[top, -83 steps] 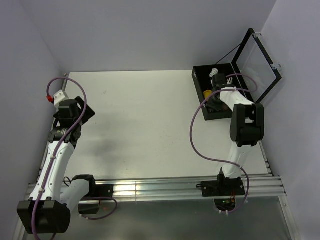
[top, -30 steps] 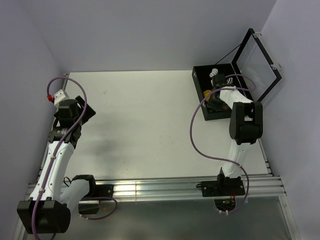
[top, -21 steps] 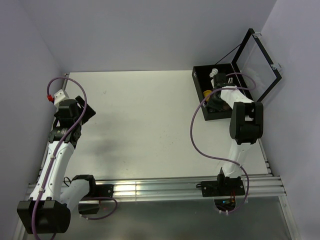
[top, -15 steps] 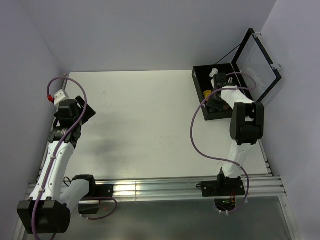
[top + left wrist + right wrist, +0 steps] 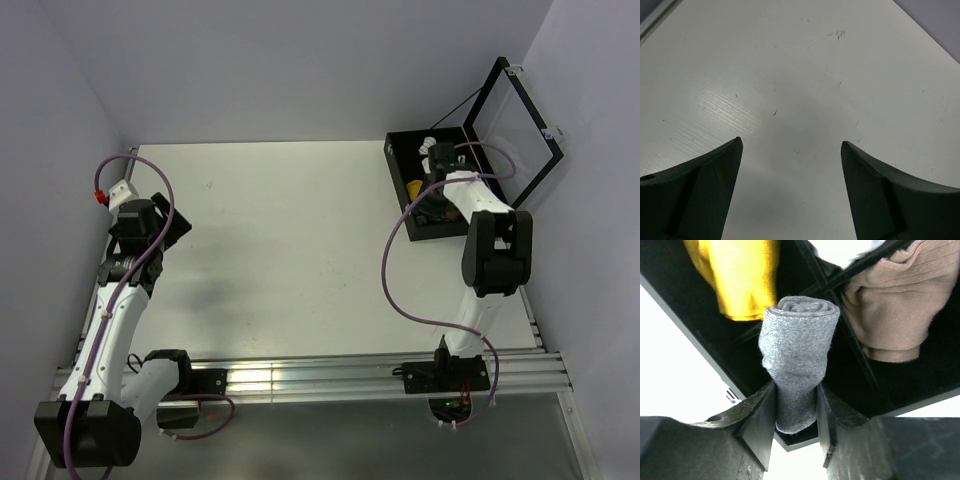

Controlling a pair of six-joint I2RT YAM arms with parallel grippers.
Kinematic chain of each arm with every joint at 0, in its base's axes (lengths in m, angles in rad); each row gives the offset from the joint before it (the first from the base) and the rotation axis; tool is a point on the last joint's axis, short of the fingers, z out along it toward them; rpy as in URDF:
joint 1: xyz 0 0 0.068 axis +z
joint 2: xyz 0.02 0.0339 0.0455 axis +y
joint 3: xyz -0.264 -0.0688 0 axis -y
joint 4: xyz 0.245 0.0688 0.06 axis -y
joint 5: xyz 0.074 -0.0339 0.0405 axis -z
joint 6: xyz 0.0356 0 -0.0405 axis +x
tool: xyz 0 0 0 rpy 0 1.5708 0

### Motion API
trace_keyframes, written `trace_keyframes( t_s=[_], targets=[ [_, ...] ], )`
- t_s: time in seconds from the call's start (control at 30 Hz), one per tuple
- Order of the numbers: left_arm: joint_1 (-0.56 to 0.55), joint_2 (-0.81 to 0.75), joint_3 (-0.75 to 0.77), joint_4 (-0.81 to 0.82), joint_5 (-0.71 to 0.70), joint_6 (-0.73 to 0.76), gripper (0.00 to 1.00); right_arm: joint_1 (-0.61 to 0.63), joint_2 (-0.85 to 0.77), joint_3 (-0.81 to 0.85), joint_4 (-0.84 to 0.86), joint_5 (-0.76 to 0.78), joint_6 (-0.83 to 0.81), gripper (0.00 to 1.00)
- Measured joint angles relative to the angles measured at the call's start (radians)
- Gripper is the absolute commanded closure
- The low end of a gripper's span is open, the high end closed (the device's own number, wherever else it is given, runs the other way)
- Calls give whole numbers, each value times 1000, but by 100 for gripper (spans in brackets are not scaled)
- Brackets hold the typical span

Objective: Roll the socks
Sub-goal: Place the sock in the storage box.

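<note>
While the top external view took in the whole white worktop, the left gripper hung over the worktop's left side, well apart from everything else. At the far right corner stood a black box with its clear lid tipped up and back. The right gripper reached down into that box. Beside it a patch of the mustard-yellow sock showed against the box's left wall, and a white bundle lay in the far end. The grey sock could not be made out from above.

In the left wrist view, the left gripper had its dark fingers spread wide with only bare worktop between them.

In the right wrist view, the right gripper pinched the lower end of the grey sock, one finger pressed on each side. The sock was rolled into a tight bundle, its coiled end pointing away from the fingers. It sat over the black box at the crossing of the dividers. The mustard-yellow sock lay in the compartment to its upper left, and a tan sock bundle filled the one to its upper right. Whether the roll touched the box floor could not be told.
</note>
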Motion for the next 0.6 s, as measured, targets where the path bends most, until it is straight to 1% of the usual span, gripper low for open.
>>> trace_keyframes(
  t_s=[0.07,0.13,0.17,0.27,0.43,0.53,0.6],
  targets=[
    [0,0,0,0,0,0,15,2,0,-3,2,0,2,61],
    [0,0,-3,0,0,0,15,2,0,-14,11,0,4,66],
    [0,0,-3,-1,0,0,15,2,0,-22,17,0,4,75],
    [0,0,-4,0,0,0,15,-4,1,-34,19,1,7,88],
    [0,-1,-4,0,0,0,15,-9,28,-31,31,-5,8,89],
    [0,-1,-4,0,0,0,16,-11,40,-28,39,-15,4,83],
    [0,0,-4,0,0,0,16,-12,43,-26,39,-23,2,77]
  ],
)
